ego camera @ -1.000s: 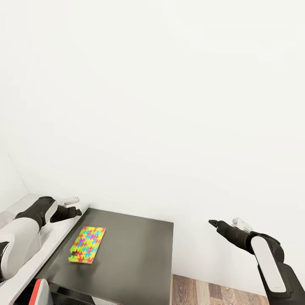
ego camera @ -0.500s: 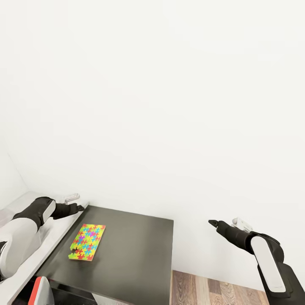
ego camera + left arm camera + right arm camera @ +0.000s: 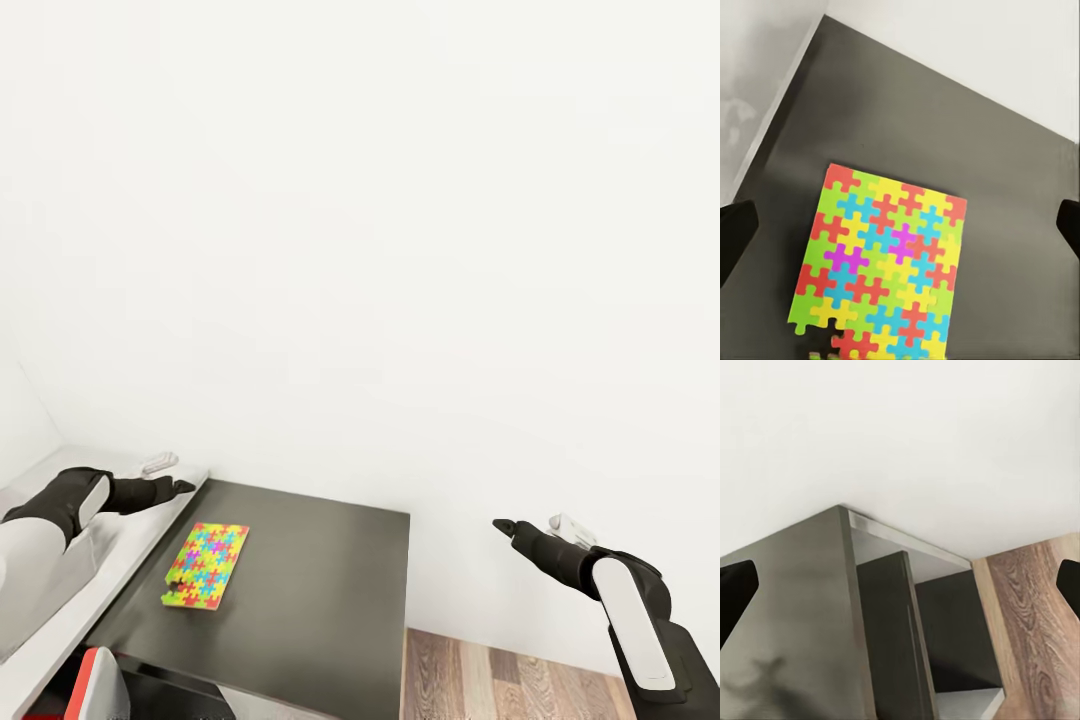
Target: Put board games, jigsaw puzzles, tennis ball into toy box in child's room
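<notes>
Puzzle pickup from the dark corner of the desk

Left gripper (image 3: 178,487) hovers over the edge where the white top of the table (image 3: 120,560) steps down to the dark-grey corner section (image 3: 320,590). In the left wrist view its two dark fingertips (image 3: 735,232) sit at opposite edges with the jigsaw puzzle (image 3: 881,266) between them, so the jaws stand wide apart and hold nothing. The puzzle (image 3: 206,579) lies flat on the dark surface, near the step and well clear of the far wall.

Because the square is thin and flat, a straight pinch from above would probably fail. A better approach, I judge, is to lower the gripper until one finger meets a puzzle edge, or to slide the square toward the front rim of the desk so a finger can pass beneath it. One corner shows a missing piece, a weak spot to avoid gripping.

Right gripper (image 3: 503,525) hangs out past the desk, above the wood floor (image 3: 500,680); its fingertips (image 3: 736,589) also sit far apart, empty.
</notes>
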{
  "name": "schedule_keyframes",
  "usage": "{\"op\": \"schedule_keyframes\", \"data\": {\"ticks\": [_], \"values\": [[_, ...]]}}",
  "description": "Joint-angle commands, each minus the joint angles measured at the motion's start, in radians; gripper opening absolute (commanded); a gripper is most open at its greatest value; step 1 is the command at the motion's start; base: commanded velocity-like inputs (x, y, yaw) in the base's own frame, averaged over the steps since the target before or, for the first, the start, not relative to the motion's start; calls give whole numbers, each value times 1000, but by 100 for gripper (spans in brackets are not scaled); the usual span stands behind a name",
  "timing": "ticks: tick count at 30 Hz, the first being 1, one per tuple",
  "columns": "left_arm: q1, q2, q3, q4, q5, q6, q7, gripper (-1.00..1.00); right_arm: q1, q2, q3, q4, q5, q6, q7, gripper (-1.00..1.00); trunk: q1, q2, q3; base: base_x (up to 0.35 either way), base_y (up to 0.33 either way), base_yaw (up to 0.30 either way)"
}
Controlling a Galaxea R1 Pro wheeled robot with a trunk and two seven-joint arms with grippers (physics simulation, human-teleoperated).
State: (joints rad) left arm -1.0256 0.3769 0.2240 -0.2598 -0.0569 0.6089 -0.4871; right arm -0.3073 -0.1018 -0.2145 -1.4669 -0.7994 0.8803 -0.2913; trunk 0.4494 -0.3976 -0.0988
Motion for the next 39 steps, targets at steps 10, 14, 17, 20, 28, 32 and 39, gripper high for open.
{"op": "schedule_keyframes", "data": {"ticks": [10, 14, 17, 20, 28, 32, 39], "values": [[1, 14, 7, 2, -9, 2, -32, 100, -1, 1, 1, -1, -12, 3, -9, 100, 1, -2, -19, 0, 0, 0], [1, 14, 7, 2, -9, 2, -35, 100, -1, 1, 1, -1, -12, 3, -9, 100, 1, -2, -25, 0, 0, 0], [1, 14, 8, 2, -9, 1, -35, 100, -1, 1, 2, -2, -12, 3, -9, 100, 1, -2, -30, 0, 0, 0], [1, 14, 8, 2, -10, 1, -35, 100, -1, 1, 2, -3, -11, 3, -9, 100, 1, -2, -35, 0, 0, 0], [1, 14, 8, 2, -10, 0, -31, 100, 0, 1, 2, -3, -12, 3, -9, 100, 1, -2, -48, 0, 0, 0], [1, 13, 6, 2, -10, 0, -30, 100, 0, 1, 3, -2, -12, 3, -9, 100, 1, -2, -54, 0, 0, 0], [1, 10, 4, 2, -11, -1, -28, 100, 0, 1, 2, -2, -12, 3, -9, 100, 1, -2, -66, 0, 0, 0]]}}
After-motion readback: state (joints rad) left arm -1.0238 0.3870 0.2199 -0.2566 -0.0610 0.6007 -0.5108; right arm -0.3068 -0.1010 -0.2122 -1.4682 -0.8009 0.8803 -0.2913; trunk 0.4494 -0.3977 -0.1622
